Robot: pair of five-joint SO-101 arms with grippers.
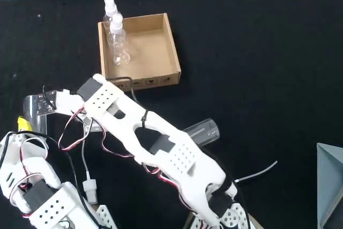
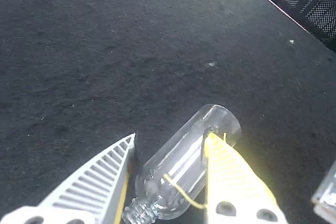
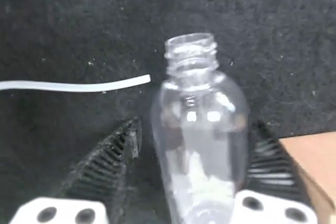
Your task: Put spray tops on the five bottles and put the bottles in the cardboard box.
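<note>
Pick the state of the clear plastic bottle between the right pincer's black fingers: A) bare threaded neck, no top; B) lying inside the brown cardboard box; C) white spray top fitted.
A: the clear plastic bottle ends in an open threaded neck with nothing screwed on, and the black table lies under it.

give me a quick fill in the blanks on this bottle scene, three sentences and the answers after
1. The cardboard box holds ___ capped bottles.
2. The bottle between the right gripper's fingers has ___ spray top on its neck.
3. The table has a ___ cover.

Missing words: two; no; black
</note>
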